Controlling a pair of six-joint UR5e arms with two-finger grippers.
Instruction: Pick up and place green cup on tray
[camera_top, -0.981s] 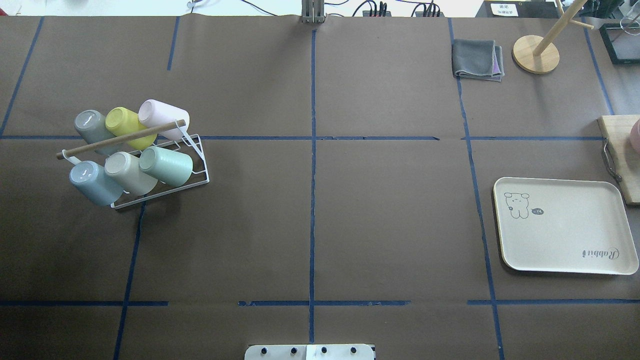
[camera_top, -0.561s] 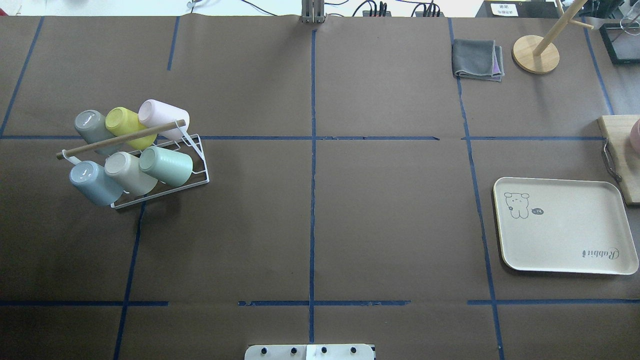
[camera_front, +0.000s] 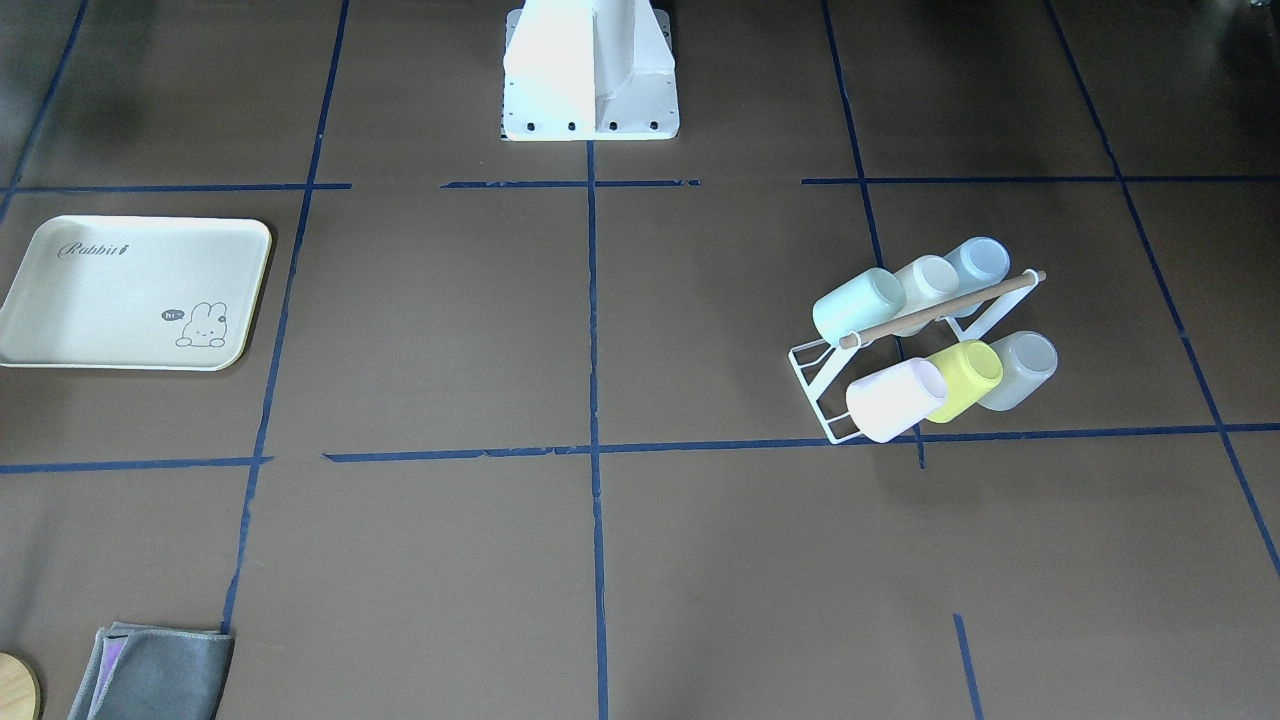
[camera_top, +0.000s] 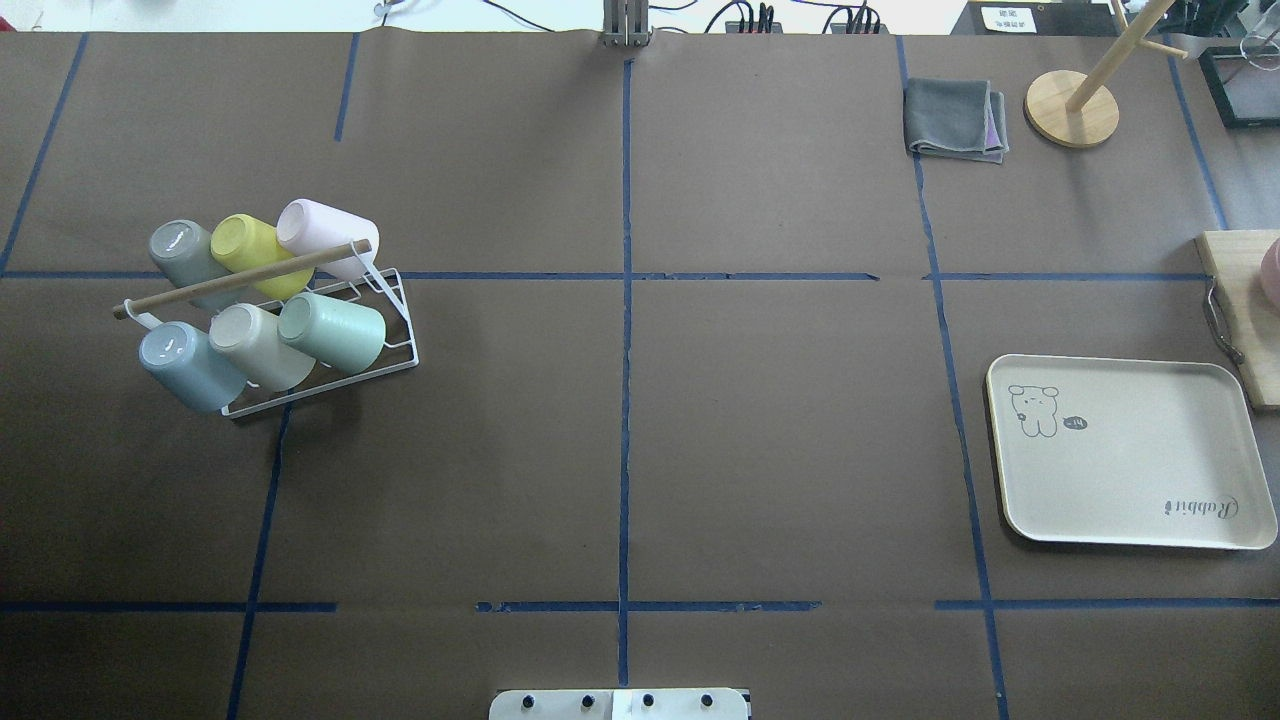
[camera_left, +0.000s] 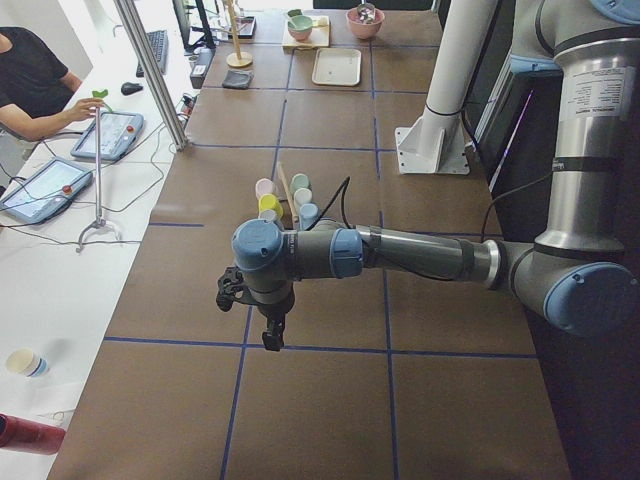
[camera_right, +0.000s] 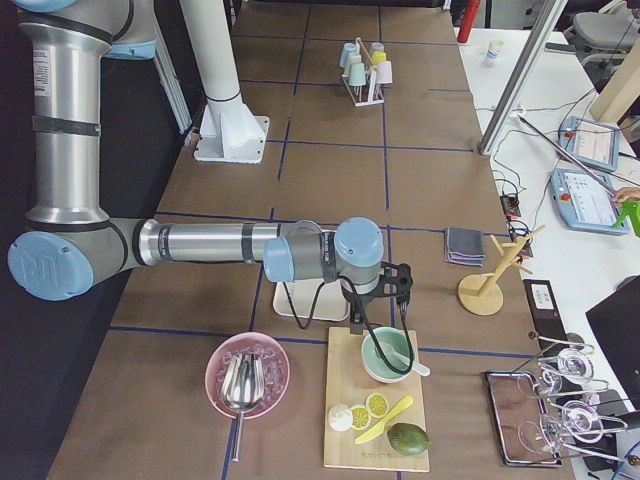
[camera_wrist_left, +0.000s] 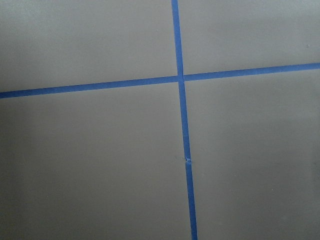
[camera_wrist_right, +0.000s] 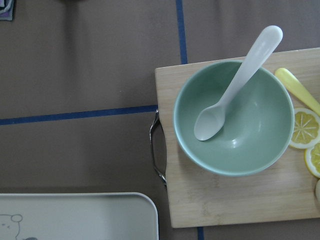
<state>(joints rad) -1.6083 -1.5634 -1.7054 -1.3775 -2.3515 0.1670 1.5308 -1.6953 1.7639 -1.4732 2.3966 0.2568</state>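
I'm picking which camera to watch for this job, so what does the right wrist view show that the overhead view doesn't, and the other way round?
Only the right wrist view: a green bowl holding a white spoon, and lemon slices.
Only the overhead view: the green cup on the rack, a grey cloth and a wooden stand.
Both: the tray, whole from overhead but only a corner at the wrist, and the wooden board with its metal handle.
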